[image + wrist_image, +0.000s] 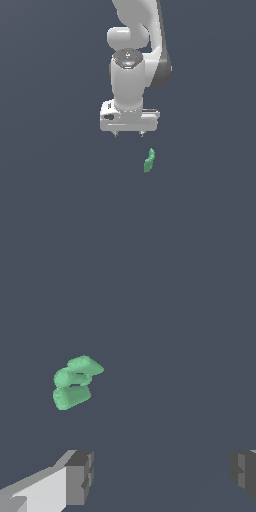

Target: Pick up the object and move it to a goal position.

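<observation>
The object [149, 160] is a small matte green elongated piece, slightly bent, lying on the dark grey surface. In the wrist view it [74, 381] shows as ridged green lumps. My white gripper [128, 134] hangs above the surface, apart from the object, which lies a little below it and toward the exterior view's right. The jaws stand wide apart and hold nothing. In the wrist view the gripper [162, 478] shows two grey fingertips [80, 476] far apart, with the object outside the gap between them.
The flat dark grey surface [55, 200] fills both views. The white arm [131, 60] rises from the gripper toward the top of the exterior view. Nothing else shows.
</observation>
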Tool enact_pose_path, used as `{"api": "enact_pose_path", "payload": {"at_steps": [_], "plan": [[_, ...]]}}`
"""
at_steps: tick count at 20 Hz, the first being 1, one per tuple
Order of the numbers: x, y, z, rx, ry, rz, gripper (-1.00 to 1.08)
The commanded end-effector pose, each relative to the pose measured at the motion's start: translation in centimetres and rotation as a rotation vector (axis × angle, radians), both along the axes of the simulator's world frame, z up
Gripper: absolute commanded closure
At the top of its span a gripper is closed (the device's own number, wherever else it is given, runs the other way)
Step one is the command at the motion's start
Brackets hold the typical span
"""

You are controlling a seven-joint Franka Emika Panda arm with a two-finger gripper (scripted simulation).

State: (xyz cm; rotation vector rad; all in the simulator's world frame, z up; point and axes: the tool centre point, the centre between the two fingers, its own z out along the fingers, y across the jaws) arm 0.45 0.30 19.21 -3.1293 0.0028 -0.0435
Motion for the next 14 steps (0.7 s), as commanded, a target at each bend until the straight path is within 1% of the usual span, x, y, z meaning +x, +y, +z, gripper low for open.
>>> {"api": "enact_pose_path", "payload": {"at_steps": [1, 4, 9, 14], "plan": [[0.0, 0.0, 0.0, 0.000, 0.000, 0.000, -0.92], [0.0, 0.5, -0.1, 0.004, 0.000, 0.010, -0.92], [0.0, 2.6, -0.7, 0.023, 0.001, 0.048, -0.92], [-0.1, 2.6, -0.7, 0.024, 0.001, 0.051, -0.92]]}}
